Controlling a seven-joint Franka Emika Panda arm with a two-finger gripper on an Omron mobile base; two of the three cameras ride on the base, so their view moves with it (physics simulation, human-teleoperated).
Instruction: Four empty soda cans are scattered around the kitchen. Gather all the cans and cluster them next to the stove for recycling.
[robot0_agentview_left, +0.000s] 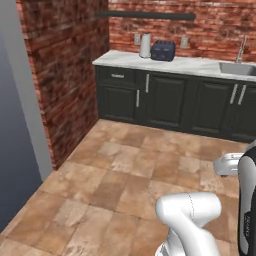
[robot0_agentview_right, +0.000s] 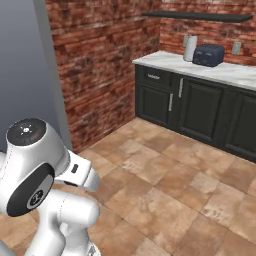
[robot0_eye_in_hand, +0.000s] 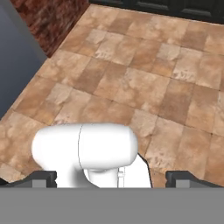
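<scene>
Gripper (robot0_eye_in_hand: 111, 179) is hanging over the tiled floor (robot0_eye_in_hand: 144, 87) with jaws spread wide apart, gripping nothing; toaster (robot0_agentview_left: 163, 50) is sitting on the counter (robot0_agentview_left: 200, 64).

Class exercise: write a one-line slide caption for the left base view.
Marble counter with paper towel roll and toaster above dark cabinets, brick walls, tiled floor.

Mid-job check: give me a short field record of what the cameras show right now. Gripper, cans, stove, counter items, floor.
gripper: open, holding nothing, pointing down at the tiled floor
soda cans: none to be seen
stove: not to be seen
counter: white marble top over dark cabinets, against the brick wall
on counter: dark toaster, pale paper towel roll beside it on the corner side
sink: at the counter's right end in the left base view
shelf: dark, on the wall above the counter
</scene>
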